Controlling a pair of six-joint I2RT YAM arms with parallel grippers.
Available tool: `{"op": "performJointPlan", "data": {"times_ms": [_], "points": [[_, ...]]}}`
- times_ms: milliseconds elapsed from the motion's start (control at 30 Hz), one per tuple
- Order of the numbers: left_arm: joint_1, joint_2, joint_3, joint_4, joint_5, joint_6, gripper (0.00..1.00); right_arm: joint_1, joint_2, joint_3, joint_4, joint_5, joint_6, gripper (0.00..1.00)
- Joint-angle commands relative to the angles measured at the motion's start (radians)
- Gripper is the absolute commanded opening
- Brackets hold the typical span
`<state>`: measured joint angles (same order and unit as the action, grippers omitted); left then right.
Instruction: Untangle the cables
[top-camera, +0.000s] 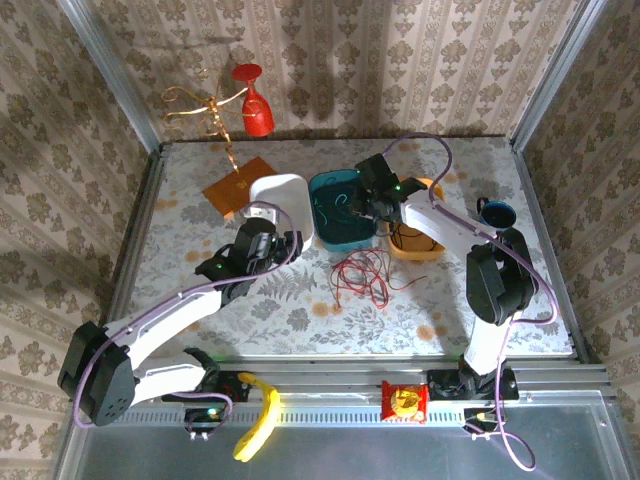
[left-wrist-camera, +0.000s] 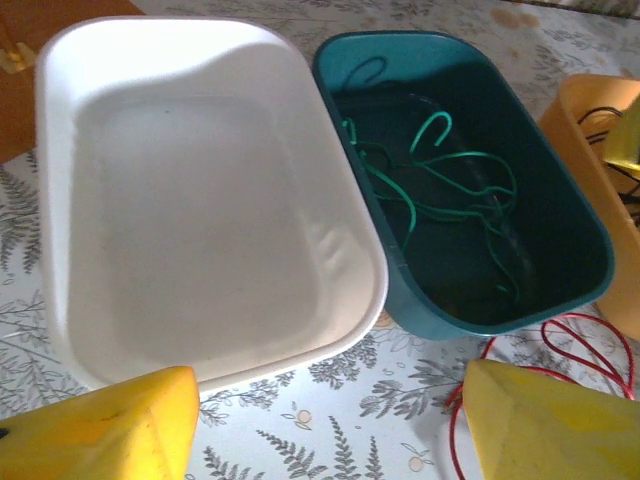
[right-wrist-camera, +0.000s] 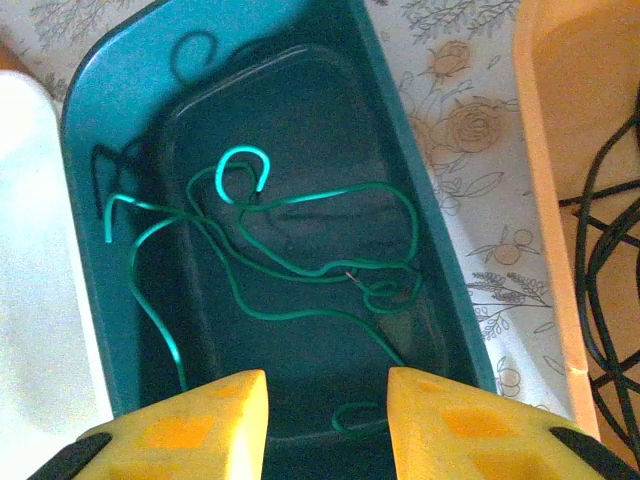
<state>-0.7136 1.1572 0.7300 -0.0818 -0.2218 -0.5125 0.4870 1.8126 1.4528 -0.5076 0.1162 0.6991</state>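
Three thin cables lie apart from one another, each in its own place. The thin green-teal cable (right-wrist-camera: 300, 260) sits in loose loops on the floor of the deep teal plastic tub (right-wrist-camera: 130, 70), with one hooked end curling up near the middle. The thin black cable (right-wrist-camera: 600, 260) is coiled inside the orange plastic tub (right-wrist-camera: 545, 150), which stands just beside the teal one on its right. The thin red cable (top-camera: 362, 275) rests as a slack tangle on the floral-patterned worktop (top-camera: 300, 310), on the near side of those two tubs and between the two arms. From the left wrist we see a red loop just beside the teal tub's near corner.

A white rectangular plastic tub (left-wrist-camera: 180, 200) stands close against the teal tub's left side. We cannot tell whether their rims touch.

The right hand (right-wrist-camera: 327, 400) hovers over the near end of the teal tub. Its yellow fingers (right-wrist-camera: 180, 430) are parted with a clear gap and pinch nothing, and a green-teal loop lies below that gap. The left hand (left-wrist-camera: 330, 400) hangs well above the worktop at the near edge of the white tub, fingers spread wide and gripping nothing — the red cable lies just beside its right finger.

Farther off, we see a dark blue cup (top-camera: 497, 212) near the worktop's right edge and a red plastic goblet (top-camera: 255, 100) by the back wall.
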Motion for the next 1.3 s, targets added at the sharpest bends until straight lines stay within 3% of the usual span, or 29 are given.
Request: {"op": "performJointPlan", "data": {"times_ms": [0, 233, 433, 567, 1100, 1267], "points": [[-0.021, 0.031, 0.048, -0.009, 0.072, 0.067, 0.71, 0.003, -0.065, -0.049, 0.007, -0.052, -0.035, 0.37], [-0.120, 0.205, 0.132, -0.064, 0.241, 0.217, 0.72, 0.064, -0.299, -0.321, -0.069, -0.108, -0.122, 0.37], [-0.173, 0.349, 0.198, -0.065, 0.214, 0.261, 0.72, 0.116, -0.415, -0.497, -0.151, -0.260, -0.238, 0.38], [-0.175, 0.415, 0.248, -0.088, 0.196, 0.266, 0.72, 0.122, -0.398, -0.534, -0.134, -0.308, -0.271, 0.38], [-0.221, 0.592, 0.341, -0.176, 0.129, 0.313, 0.63, 0.108, -0.244, -0.477, -0.055, -0.286, -0.302, 0.31], [-0.227, 0.668, 0.361, -0.159, 0.131, 0.320, 0.53, 0.082, -0.252, -0.504, -0.034, -0.273, -0.279, 0.18]]}}
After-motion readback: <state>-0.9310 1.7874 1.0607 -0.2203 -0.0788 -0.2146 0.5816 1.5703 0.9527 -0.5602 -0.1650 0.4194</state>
